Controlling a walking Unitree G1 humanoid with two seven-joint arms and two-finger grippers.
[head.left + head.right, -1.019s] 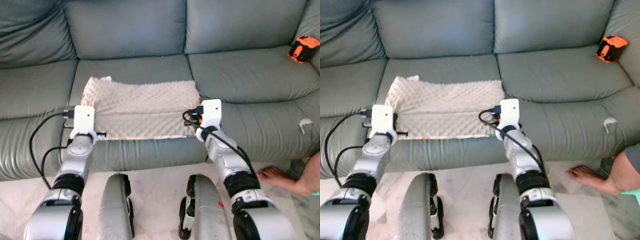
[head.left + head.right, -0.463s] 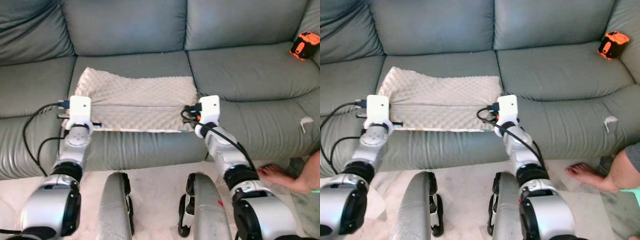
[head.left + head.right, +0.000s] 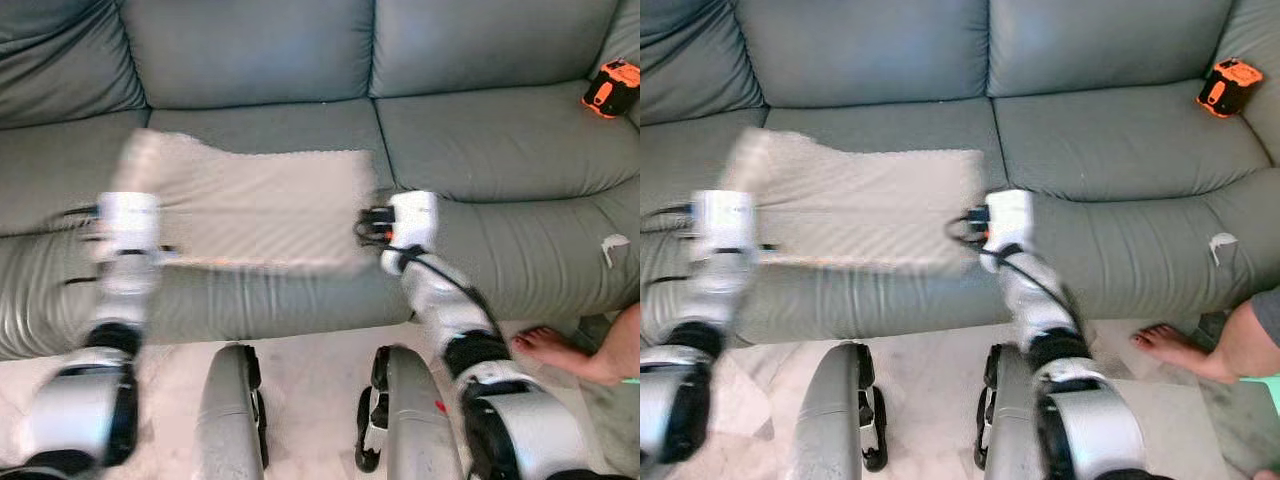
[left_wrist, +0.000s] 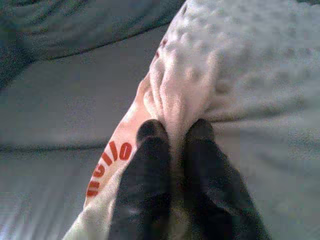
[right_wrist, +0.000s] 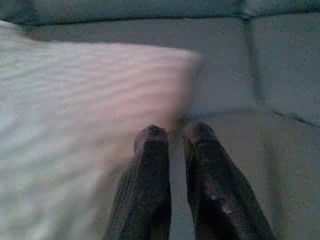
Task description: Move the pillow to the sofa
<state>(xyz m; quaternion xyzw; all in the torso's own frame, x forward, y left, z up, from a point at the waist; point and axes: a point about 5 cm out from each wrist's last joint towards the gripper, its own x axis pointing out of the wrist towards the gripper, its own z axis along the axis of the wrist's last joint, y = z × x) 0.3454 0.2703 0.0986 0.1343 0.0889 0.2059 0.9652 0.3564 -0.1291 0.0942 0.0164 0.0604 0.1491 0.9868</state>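
The beige dotted pillow [image 3: 250, 205] lies flat on the middle seat of the grey leather sofa [image 3: 490, 150], blurred by motion. My left gripper [image 4: 175, 131] is shut on the pillow's front left corner, with the fabric [image 4: 200, 75] bunched between the two black fingers and an orange printed label beside them. My right gripper [image 5: 175, 131] is at the front right corner, its fingers nearly together where the pillow's edge [image 5: 100, 85] ends. In the head views both wrists [image 3: 410, 220] sit at the seat's front edge.
An orange and black object [image 3: 612, 88] rests on the right seat cushion. A small white scrap [image 3: 612, 243] lies on the sofa's right front. A person's bare foot [image 3: 560, 352] stands on the floor at the right. My own legs [image 3: 232, 410] are below.
My left arm has swung to the left and is blurred, dragging the pillow's left corner with it. The right wrist has shifted only slightly left. The pillow is smeared by motion.
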